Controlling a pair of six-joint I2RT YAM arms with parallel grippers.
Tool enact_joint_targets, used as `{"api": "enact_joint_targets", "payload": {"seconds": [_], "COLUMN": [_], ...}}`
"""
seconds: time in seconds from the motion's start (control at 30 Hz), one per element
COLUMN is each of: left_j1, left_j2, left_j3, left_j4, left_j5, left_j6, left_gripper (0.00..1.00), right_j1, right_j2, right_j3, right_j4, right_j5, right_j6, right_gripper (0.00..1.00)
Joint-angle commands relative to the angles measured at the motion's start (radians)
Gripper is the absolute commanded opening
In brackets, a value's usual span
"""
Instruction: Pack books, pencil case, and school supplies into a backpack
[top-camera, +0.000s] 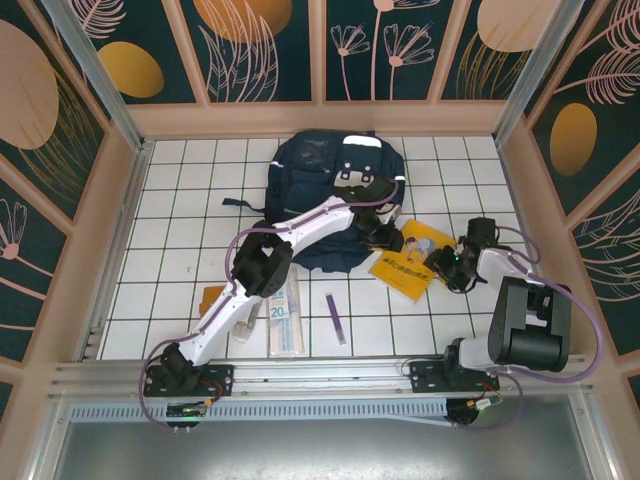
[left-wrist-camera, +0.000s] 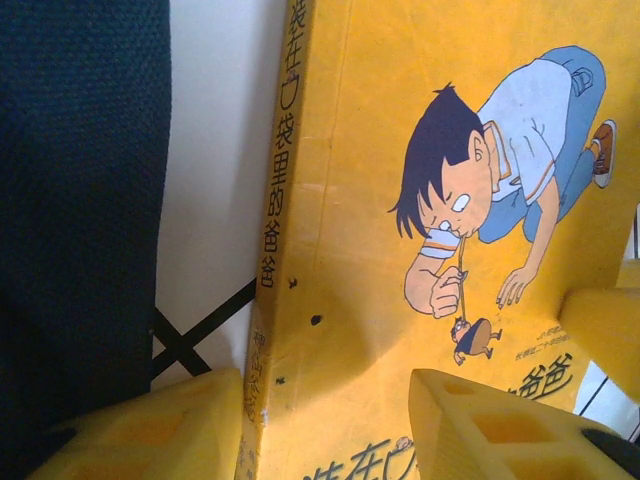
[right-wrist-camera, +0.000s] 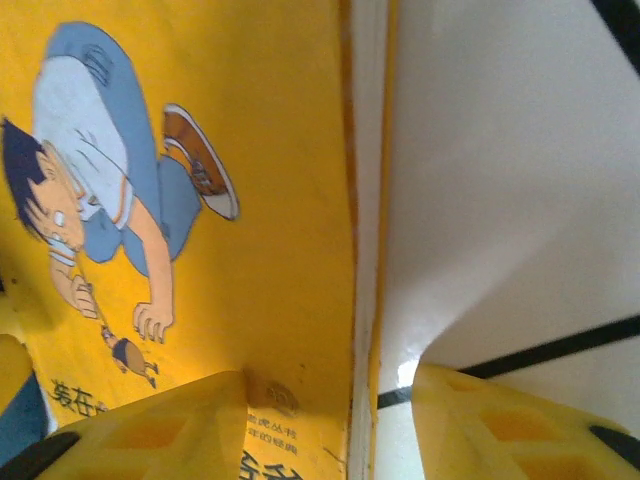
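L fingers (left-wrist-camera: 140, 435): apart, one each side of yellow book (left-wrist-camera: 360, 250) spine, low in frame.
R fingers (right-wrist-camera: 150, 430): apart too, one over cover, one over white tile (right-wrist-camera: 500, 200), book's edge btwn.
Yellow book: flat, right of middle in top view, by backpack (top-camera: 330, 170) lower right.
Backpack: navy, top middle.
Loose stuff: purple pen (top-camera: 335, 318), clear "20" pack (top-camera: 283, 320), orange-brown book (top-camera: 212, 298), low left of middle.

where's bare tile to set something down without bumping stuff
Bare tile: left of the backpack up to the left wall, right of it in the far corner, and near, between the purple pen and the right arm's base. Crowded: around the yellow booklet, with the left gripper and right gripper at it, and by the clear pack under the left arm.
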Motion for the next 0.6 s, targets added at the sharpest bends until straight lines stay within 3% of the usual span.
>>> {"api": "enact_joint_targets", "payload": {"seconds": [0.0, 0.07, 0.2, 0.3, 0.57], "left_j1": [0.002, 0.001, 0.001, 0.001, 0.001], "left_j2": [0.028, 0.044, 0.037, -0.001, -0.173], "left_j3": [-0.023, -0.021, -0.042, -0.059, -0.245], "left_j4": [-0.053, -0.058, -0.026, 0.018, 0.341], "left_j5": [-0.009, 0.042, 0.111, 0.166, 0.378], "left_j6": [0.009, 0.02, 0.022, 0.03, -0.093], "left_gripper": [0.49, 0.5, 0.49, 0.48, 0.37], "right_j1": [0.043, 0.062, 0.075, 0.074, 0.071], "right_j2": [0.01, 0.034, 0.056, 0.05, 0.009], "right_j3": [-0.001, -0.013, -0.027, -0.021, -0.052], "right_j4": [-0.088, -0.037, 0.069, 0.093, 0.184], "right_j5": [0.031, -0.016, -0.122, -0.173, -0.311], "right_j6": [0.043, 0.027, -0.009, -0.035, -0.078], "right_gripper": [0.4, 0.24, 0.03, 0.0, 0.0]}}
